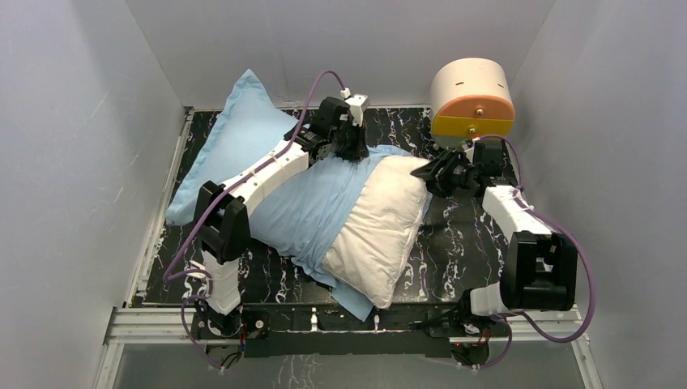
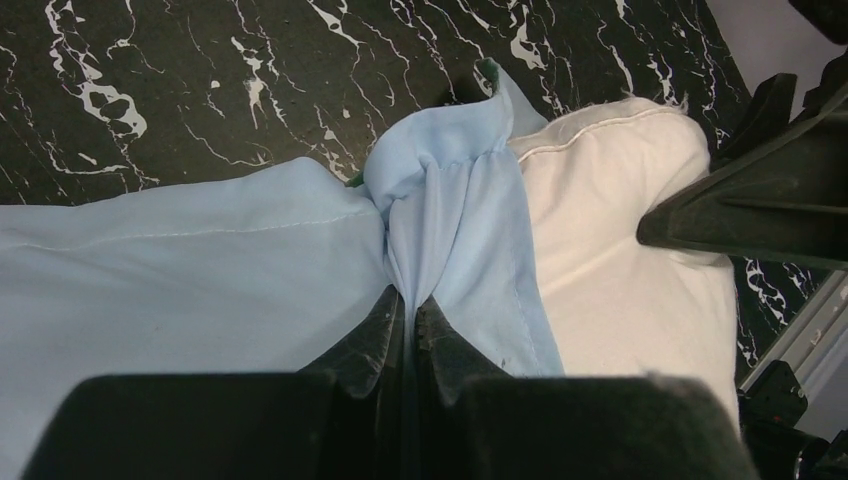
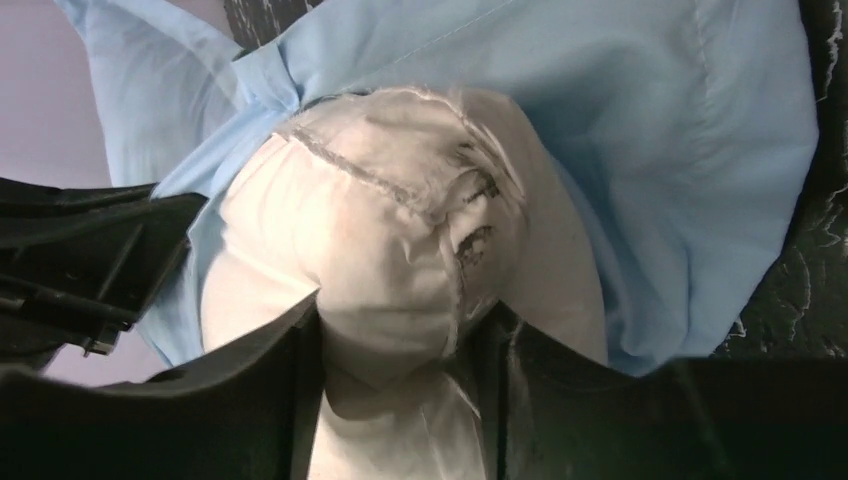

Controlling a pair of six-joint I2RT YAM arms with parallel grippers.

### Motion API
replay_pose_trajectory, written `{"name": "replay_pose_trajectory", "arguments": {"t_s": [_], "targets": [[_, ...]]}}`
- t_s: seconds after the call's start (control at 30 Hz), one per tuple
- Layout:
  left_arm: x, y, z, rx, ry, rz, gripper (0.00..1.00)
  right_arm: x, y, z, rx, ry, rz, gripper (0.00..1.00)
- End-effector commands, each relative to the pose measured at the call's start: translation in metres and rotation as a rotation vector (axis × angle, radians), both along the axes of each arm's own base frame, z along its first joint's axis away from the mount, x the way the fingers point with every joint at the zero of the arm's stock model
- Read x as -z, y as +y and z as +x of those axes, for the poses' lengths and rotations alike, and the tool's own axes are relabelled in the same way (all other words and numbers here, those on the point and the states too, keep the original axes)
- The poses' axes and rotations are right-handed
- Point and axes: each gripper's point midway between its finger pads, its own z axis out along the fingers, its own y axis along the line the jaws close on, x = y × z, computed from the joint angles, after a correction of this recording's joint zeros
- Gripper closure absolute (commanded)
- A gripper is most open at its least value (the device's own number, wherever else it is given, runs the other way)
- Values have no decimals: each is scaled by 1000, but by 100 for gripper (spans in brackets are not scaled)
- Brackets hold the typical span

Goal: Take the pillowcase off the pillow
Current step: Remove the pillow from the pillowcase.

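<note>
Pillowcase (image 1: 243, 142) of soft light blue fabric lies slantwise across the black, white-veined marble-look surface (image 1: 458, 239). It covers the far left part of the plump white rectangular pillow (image 1: 377, 227), whose near right half sticks out bare. The pillowcase's open edge runs bunched across the middle of the pillow, with a loose flap trailing under the pillow's near corner. The left gripper (image 2: 405, 312) is pinched tight on a gathered fold of the blue fabric at that edge, near the pillow's far side; a sliver of green shows at the fold's tip. The right gripper (image 3: 400, 335) is closing on a bulging corner of the white pillow between its fingers (image 3: 255, 400), at the pillow's far right end. A round cream-and-orange drum (image 1: 472, 101) stands behind the right gripper, apart from the pillow
</note>
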Motion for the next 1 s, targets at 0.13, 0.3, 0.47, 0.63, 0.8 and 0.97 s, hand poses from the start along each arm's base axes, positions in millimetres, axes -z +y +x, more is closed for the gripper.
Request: {"name": "replay_pose_trajectory", "arguments": {"t_s": [0.13, 0.3, 0.47, 0.63, 0.8, 0.97], "targets": [[-64, 26, 8, -100, -172, -7, 100, -19, -16, 13, 35, -95, -79, 90], [-67, 90, 44, -329, -273, 193, 100, -13, -22, 9, 45, -95, -100, 100], [-64, 137, 69, -413, -235, 251, 100, -13, -35, 10, 66, -90, -117, 100], [-64, 134, 70, -311, -186, 262, 92, -30, -32, 9, 35, -151, -96, 99], [-82, 112, 54, -195, -133, 180, 24, -41, -27, 2, -83, -173, -136, 46], [-104, 119, 22, -176, -135, 127, 11, -38, -59, -14, 42, -99, -335, 7]]}}
